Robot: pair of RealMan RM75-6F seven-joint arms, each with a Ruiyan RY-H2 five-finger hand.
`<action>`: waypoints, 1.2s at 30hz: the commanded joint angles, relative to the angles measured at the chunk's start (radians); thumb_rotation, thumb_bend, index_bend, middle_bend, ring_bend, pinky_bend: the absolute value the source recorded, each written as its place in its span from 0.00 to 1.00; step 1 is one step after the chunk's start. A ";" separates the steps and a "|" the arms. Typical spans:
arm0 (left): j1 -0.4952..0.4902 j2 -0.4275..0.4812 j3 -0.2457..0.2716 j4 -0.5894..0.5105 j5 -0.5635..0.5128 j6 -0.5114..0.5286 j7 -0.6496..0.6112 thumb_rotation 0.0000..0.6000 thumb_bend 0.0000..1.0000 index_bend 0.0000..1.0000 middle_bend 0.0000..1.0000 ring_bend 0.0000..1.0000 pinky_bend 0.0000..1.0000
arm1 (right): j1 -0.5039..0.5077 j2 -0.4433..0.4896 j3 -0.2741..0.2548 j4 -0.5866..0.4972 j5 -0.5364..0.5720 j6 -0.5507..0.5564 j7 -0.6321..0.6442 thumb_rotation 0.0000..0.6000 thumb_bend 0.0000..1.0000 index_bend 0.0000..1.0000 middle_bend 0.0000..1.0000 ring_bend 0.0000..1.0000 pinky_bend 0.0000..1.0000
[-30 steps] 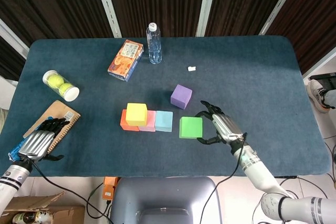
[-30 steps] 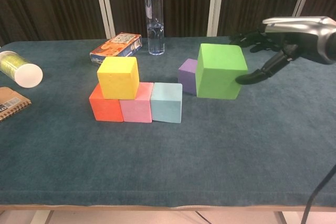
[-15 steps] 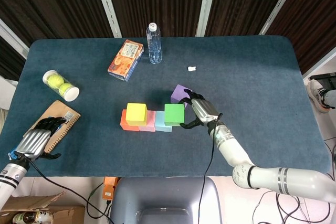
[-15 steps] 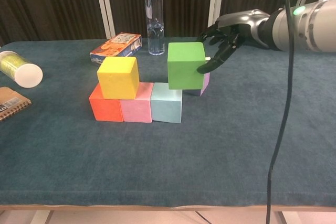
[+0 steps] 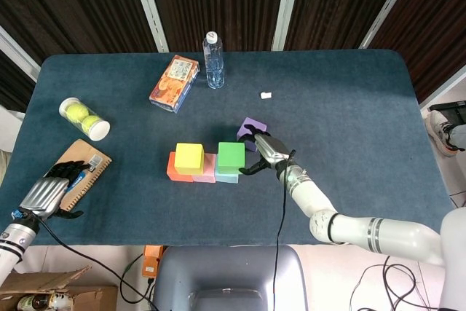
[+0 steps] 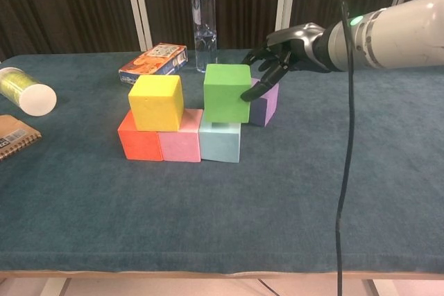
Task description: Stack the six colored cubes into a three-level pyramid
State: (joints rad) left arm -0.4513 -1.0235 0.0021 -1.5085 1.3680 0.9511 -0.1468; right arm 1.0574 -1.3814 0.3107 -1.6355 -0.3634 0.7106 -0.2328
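An orange cube (image 6: 139,145), a pink cube (image 6: 182,145) and a light blue cube (image 6: 220,141) stand in a row. A yellow cube (image 6: 156,102) sits on top, over the orange and pink ones. My right hand (image 6: 281,52) grips a green cube (image 6: 227,93) from its right side, right at the top of the light blue cube (image 5: 227,175); contact between the two cannot be told. The purple cube (image 6: 266,103) stands on the table just behind, under the hand. My left hand (image 5: 45,194) rests at the table's near left edge, fingers apart, holding nothing.
At the back stand a water bottle (image 5: 213,60) and a snack box (image 5: 175,82). A tube of tennis balls (image 5: 84,119) lies at the left, with a notebook (image 5: 80,165) under my left hand. A small white scrap (image 5: 266,95) lies mid-table.
My right hand has carried the green cube through the air from the right, leftward and slightly down, to above the light blue cube. The left hand shifted slightly.
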 commanded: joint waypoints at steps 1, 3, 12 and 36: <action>0.001 0.002 -0.001 -0.002 -0.002 -0.001 0.002 1.00 0.11 0.12 0.06 0.00 0.07 | 0.021 -0.011 -0.006 0.017 0.020 0.003 0.004 1.00 0.16 0.40 0.00 0.00 0.00; 0.002 0.003 -0.002 -0.006 0.001 0.002 0.003 1.00 0.11 0.12 0.06 0.00 0.07 | 0.033 -0.018 -0.011 0.029 0.036 0.009 0.003 1.00 0.16 0.40 0.00 0.00 0.00; 0.001 0.004 -0.004 -0.010 0.008 -0.001 0.004 1.00 0.11 0.12 0.06 0.00 0.07 | 0.071 -0.052 -0.023 0.057 0.062 0.021 0.003 1.00 0.16 0.39 0.00 0.00 0.00; 0.008 0.002 -0.001 0.024 0.024 -0.008 -0.042 1.00 0.11 0.12 0.06 0.00 0.07 | 0.114 -0.105 -0.040 0.075 0.073 0.050 -0.004 1.00 0.16 0.38 0.00 0.00 0.00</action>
State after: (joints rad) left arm -0.4433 -1.0220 0.0011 -1.4847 1.3922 0.9436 -0.1887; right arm 1.1711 -1.4861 0.2706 -1.5610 -0.2899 0.7605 -0.2367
